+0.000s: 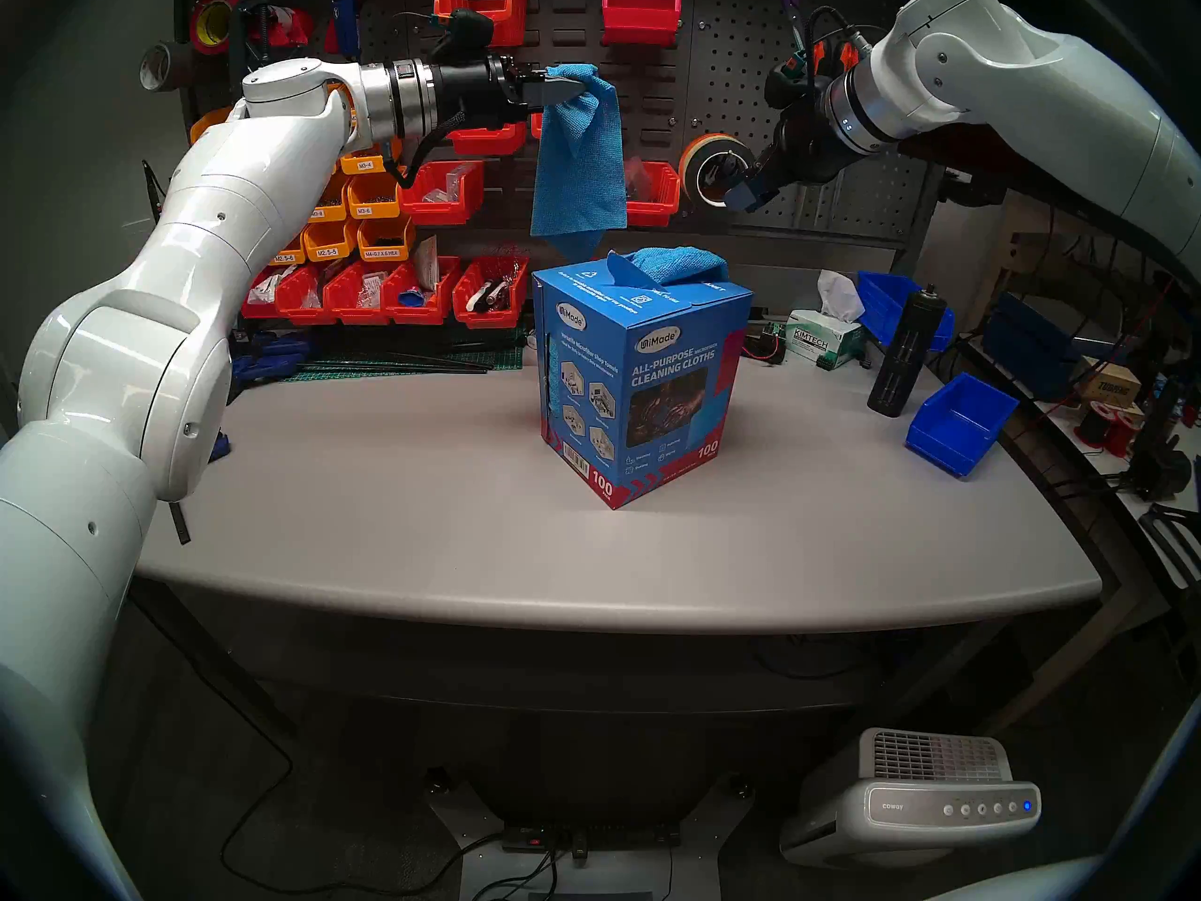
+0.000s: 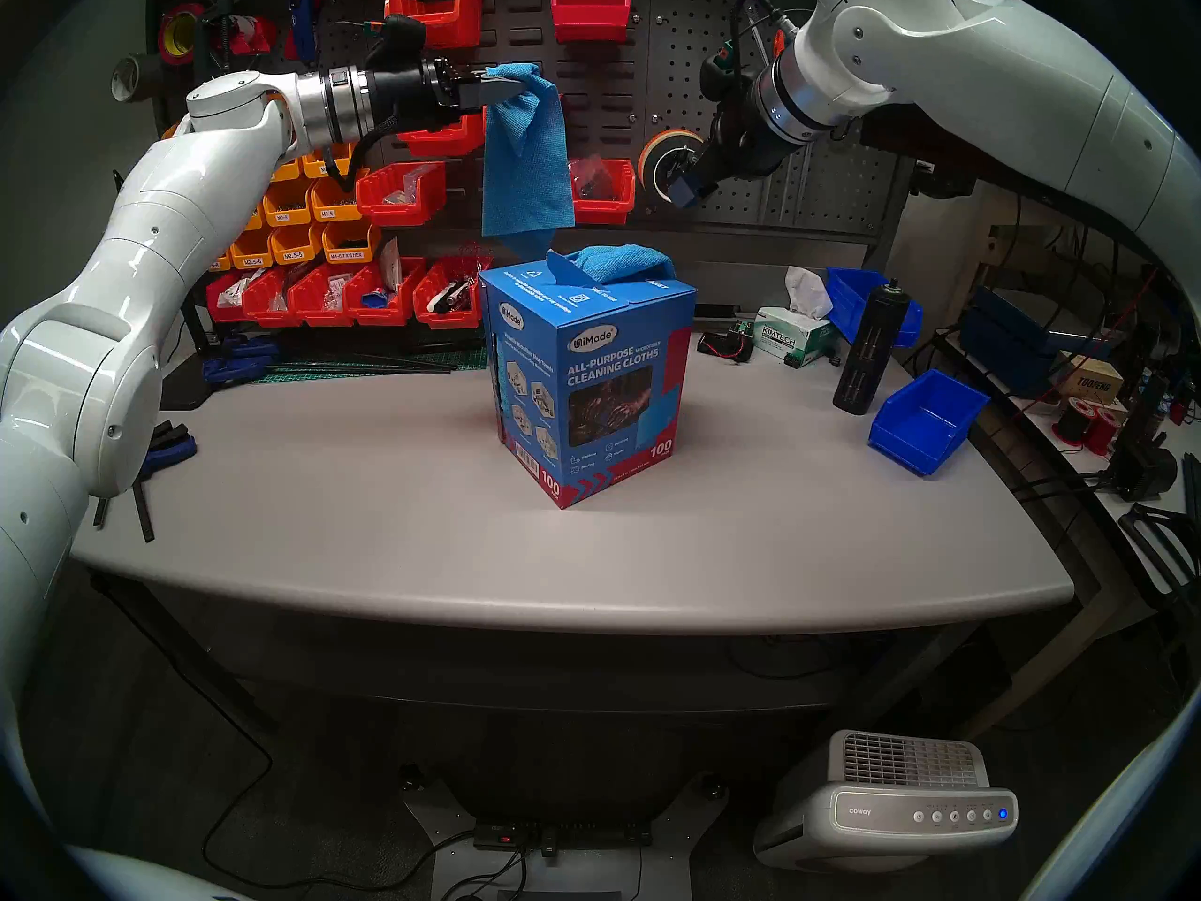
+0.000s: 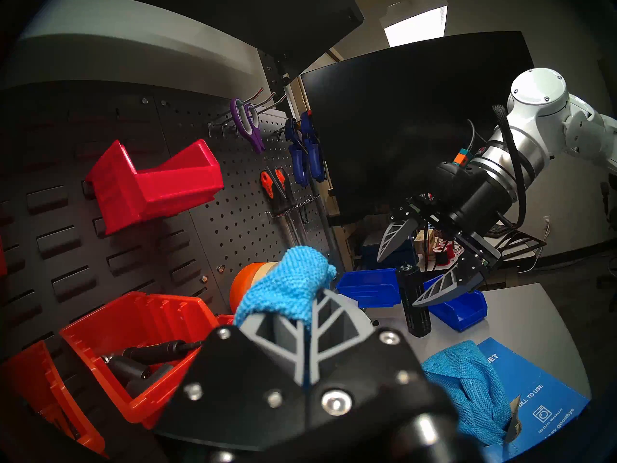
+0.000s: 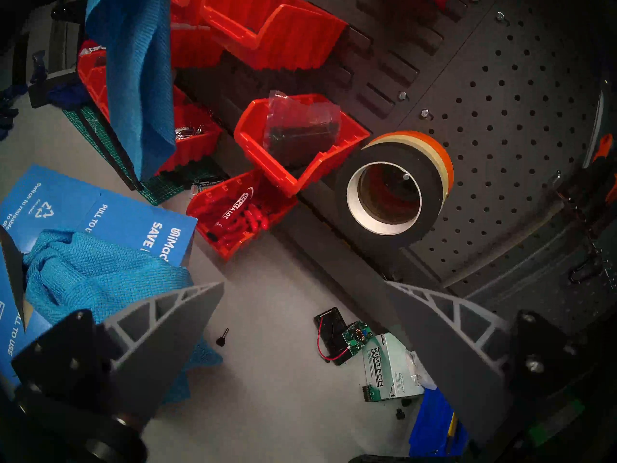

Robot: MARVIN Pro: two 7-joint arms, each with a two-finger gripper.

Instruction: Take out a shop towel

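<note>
A sky-blue shop towel (image 1: 577,165) (image 2: 526,165) hangs limp in the air above the blue carton (image 1: 640,386) (image 2: 585,386), fully clear of it. My left gripper (image 1: 581,87) (image 2: 523,87) is shut on the towel's top corner, which bunches over the fingertips in the left wrist view (image 3: 293,293). Another blue cloth (image 1: 679,262) (image 4: 96,275) pokes out of the carton's top slot. My right gripper (image 1: 747,194) (image 3: 404,272) hovers open and empty to the right of the carton, near the pegboard.
Red and orange bins (image 1: 390,288) line the pegboard behind. A tape roll (image 1: 711,168) hangs by the right gripper. On the grey table (image 1: 390,490) stand a Kimtech tissue box (image 1: 822,340), a black bottle (image 1: 906,353) and blue bins (image 1: 962,431).
</note>
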